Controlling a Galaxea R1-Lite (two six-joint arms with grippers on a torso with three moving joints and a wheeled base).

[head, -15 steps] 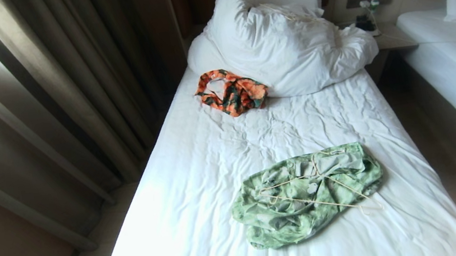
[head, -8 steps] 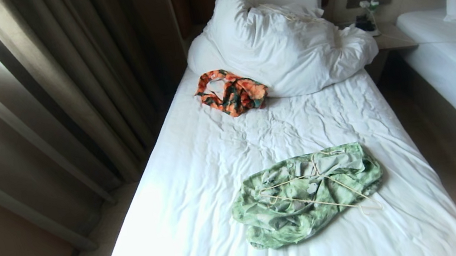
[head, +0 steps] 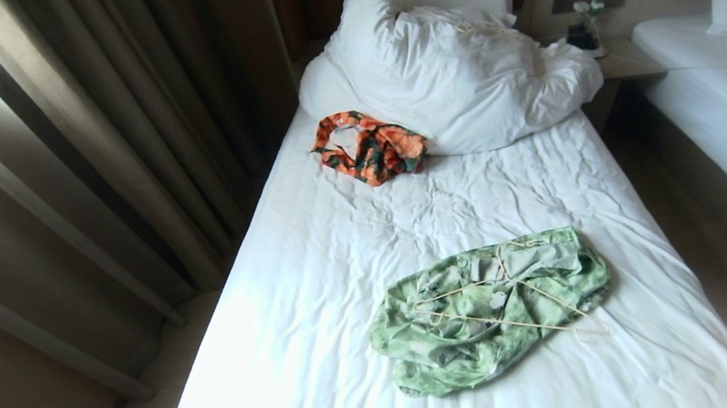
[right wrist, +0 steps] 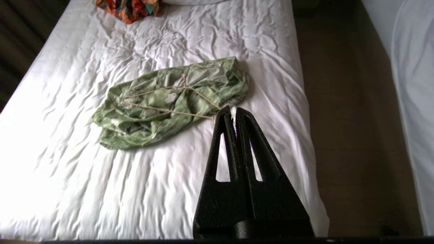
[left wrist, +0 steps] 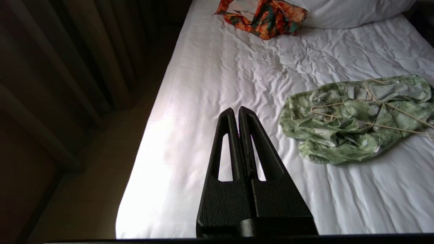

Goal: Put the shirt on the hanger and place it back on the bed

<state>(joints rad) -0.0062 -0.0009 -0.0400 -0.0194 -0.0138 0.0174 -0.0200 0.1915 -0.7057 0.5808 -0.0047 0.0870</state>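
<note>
With both the left gripper (left wrist: 238,108) and right gripper (right wrist: 230,109) closed and empty, the hanger (head: 495,300) lies across the crumpled shirt (head: 490,311) on the bed (head: 329,355) ahead of both jaws — cloth could be pinched together with the thin wire.

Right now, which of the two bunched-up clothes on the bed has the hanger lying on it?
The green shirt has the hanger on it. The orange one lies bare by the duvet.
</note>
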